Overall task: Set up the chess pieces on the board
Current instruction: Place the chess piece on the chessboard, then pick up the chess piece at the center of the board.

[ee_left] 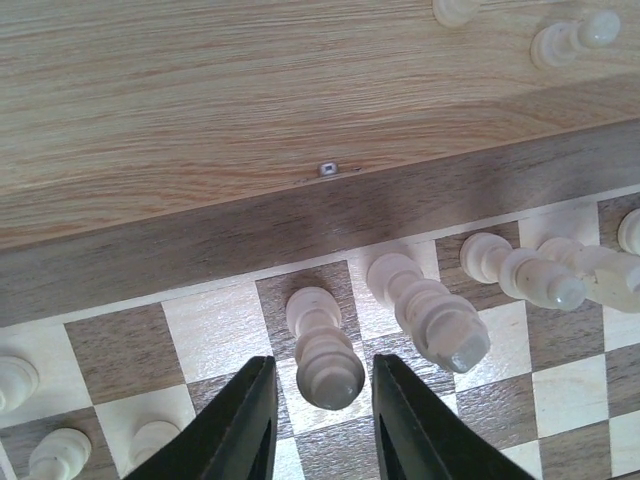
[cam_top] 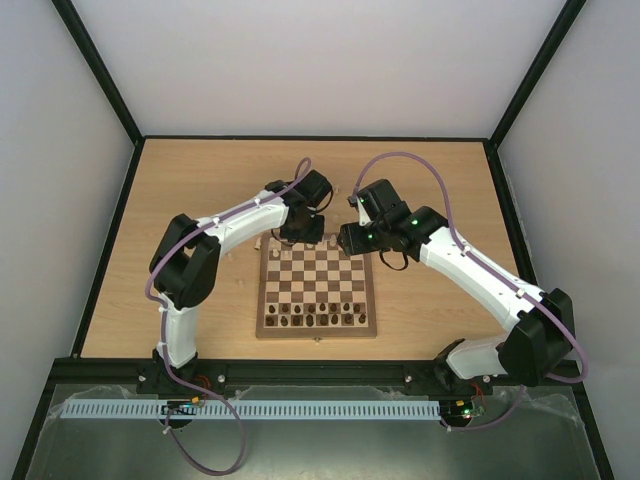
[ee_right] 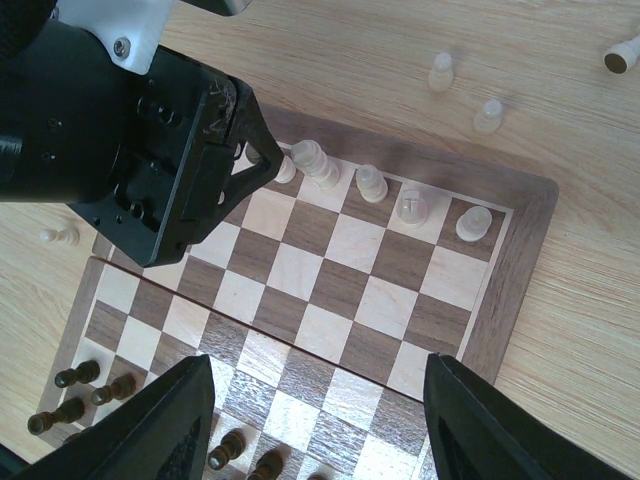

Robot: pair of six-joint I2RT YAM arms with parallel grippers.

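Two jaws of the left gripper point(ee_left: 325, 362) stand slightly apart around a pale cream wooden chessman point(ee_left: 318, 335) on the checked wooden board point(ee_left: 200, 240); the right gripper point(ee_right: 318, 365) jaws are spread wide.

Top external: high on the near side, looking down on the whole board point(cam_top: 317, 290). Left wrist: close above its far edge. Right wrist: higher, sharing that edge's cream chessmen point(ee_right: 372, 183).

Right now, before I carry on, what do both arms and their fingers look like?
The left arm and right arm have white links and black joints; a mauve cable loops along each. Small green lights glow near the arm bases. The fingers are black and tapered.
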